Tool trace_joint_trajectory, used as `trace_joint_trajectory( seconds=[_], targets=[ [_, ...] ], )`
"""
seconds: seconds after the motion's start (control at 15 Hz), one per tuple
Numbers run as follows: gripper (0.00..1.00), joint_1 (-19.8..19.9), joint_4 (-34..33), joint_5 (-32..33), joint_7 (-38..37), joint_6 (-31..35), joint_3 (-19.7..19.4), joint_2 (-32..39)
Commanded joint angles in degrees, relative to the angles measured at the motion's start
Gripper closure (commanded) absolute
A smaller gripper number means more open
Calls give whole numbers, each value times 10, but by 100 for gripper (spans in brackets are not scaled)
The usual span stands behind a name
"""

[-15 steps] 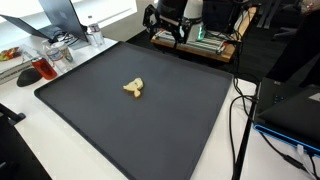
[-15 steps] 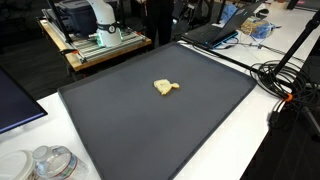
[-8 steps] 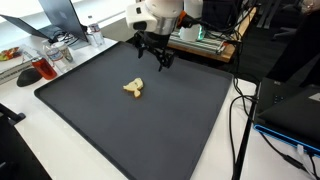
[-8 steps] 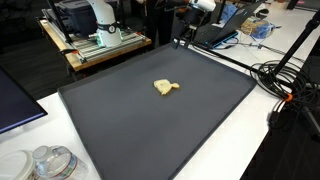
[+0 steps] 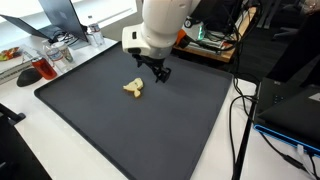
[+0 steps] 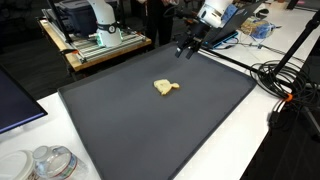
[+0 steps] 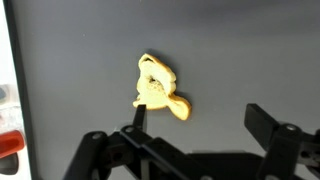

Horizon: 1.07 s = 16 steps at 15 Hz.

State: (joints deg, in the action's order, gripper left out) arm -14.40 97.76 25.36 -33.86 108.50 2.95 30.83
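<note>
L to R in an exterior view: laptop (image 5: 60, 15) and a bottle (image 5: 93, 35) at the far picture-left, off the dark mat (image 5: 180, 120). Next comes the piece of bread (image 5: 133, 89), lying alone approx mid-mat. Just beside it, up and picture-right, the gripper (image 5: 152, 70) hangs from the white arm (image 5: 160, 25), fingers pointing down. Cables (image 5: 240, 110) trail off the far side. Claw's jaws stand spread wide, nothing btw them.

Step in hand, as I read it, is lining up over the bread. To do it well, keep the jaws wide and slide across till the bread sits dead centre of the gap, not under a finger. In the wrist view the gripper (image 7: 197, 118) centre lies picture-right of the bread (image 7: 158, 87), w/ one fingertip (image 7: 140, 112) overlapping the bread's lower edge. A straight drop from here could land that finger on it or flick it away. The bread looks small and lumpy, so I'd close across its narrower part, low to the mat.

The views differ. The wrist cam gives the finger-vs-bread offset and the jaw spread, which neither exterior view resolves. The exterior views give height. There the gripper (image 6: 188, 48) is clear of the mat, w/ no contact on the bread (image 6: 166, 87), and the wrist cam can't tell that. They also place the bread on the mat, where the wrist cam sees only dark surface around it.
</note>
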Motion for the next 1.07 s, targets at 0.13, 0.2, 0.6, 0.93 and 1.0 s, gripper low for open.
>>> trace_joint_trajectory(
  seconds=[0.13, 0.2, 0.6, 0.93, 1.0],
  targets=[
    [0, -16, -161, -51, -6, -108, -20, 94],
    [0, -11, -185, -68, 2, -119, -18, 107],
    [0, 23, -291, -140, 97, -100, -16, 160],
    [0, 74, -335, -186, 209, -66, -9, 188],
    [0, 83, -337, -190, 228, -56, -11, 193]
  ],
)
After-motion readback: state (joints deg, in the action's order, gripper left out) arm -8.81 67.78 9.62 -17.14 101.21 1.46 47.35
